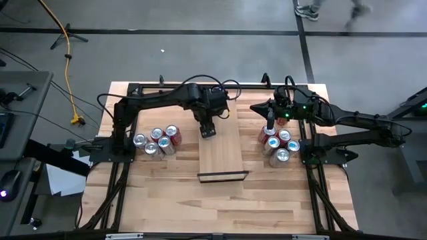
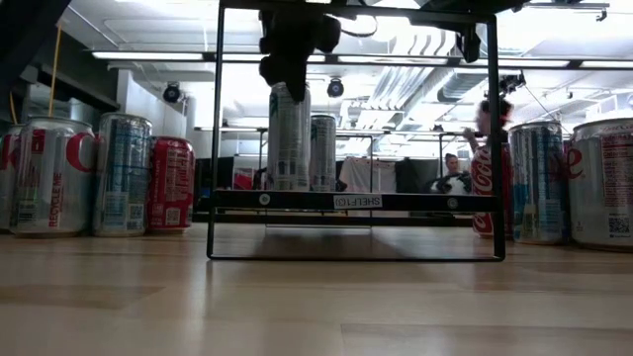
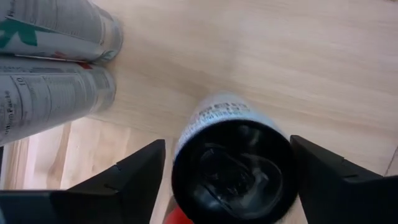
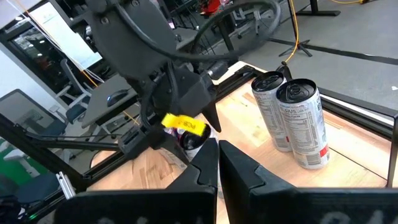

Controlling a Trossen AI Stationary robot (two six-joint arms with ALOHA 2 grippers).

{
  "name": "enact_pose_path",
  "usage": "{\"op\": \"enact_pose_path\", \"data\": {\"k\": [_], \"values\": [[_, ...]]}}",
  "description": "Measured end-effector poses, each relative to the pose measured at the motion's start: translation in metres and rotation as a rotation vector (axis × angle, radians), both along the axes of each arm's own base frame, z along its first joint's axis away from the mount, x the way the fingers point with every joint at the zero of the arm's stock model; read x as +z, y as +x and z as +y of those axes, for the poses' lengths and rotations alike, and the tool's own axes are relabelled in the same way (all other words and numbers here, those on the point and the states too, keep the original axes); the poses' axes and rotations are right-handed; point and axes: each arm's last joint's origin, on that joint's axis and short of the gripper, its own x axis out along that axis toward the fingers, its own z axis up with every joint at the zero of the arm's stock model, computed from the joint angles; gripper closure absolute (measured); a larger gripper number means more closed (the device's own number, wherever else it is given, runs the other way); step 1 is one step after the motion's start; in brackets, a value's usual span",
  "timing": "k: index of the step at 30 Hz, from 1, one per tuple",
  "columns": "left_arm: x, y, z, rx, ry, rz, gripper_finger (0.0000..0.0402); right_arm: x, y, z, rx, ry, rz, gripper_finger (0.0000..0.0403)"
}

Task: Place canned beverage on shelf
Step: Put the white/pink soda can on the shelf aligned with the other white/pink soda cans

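Already three cans stand upright on the shelf (image 1: 222, 155), the left claw (image 1: 207, 131) straddling one with fingers released; the clenched right claw (image 1: 269, 126) hovers over unplaced desk cans.

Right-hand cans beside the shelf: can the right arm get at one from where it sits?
Probably yes. The right gripper hangs at the far edge of the right-hand cans with nothing between, but its fingers are shut and must open. The left gripper is away over the shelf.
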Motion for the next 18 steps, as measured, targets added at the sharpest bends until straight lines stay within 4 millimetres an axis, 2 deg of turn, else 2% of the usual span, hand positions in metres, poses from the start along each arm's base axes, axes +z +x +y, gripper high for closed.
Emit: {"op": "enact_pose_path", "data": {"k": [9,14,18], "values": [[0.028,-0.019,0.004,0.024,0.013,-0.076,0.0115,0.0,0.0,0.0,0.0,-0.001,0.0,0.0402],[0.063,-0.047,0.004,0.122,0.015,-0.19,0.0118,0.0,0.0,0.0,0.0,-0.002,0.0,0.0402],[0.098,-0.076,-0.008,0.177,0.073,-0.318,0.0147,0.0,0.0,0.0,0.0,-0.001,0.0,0.0402]]}}
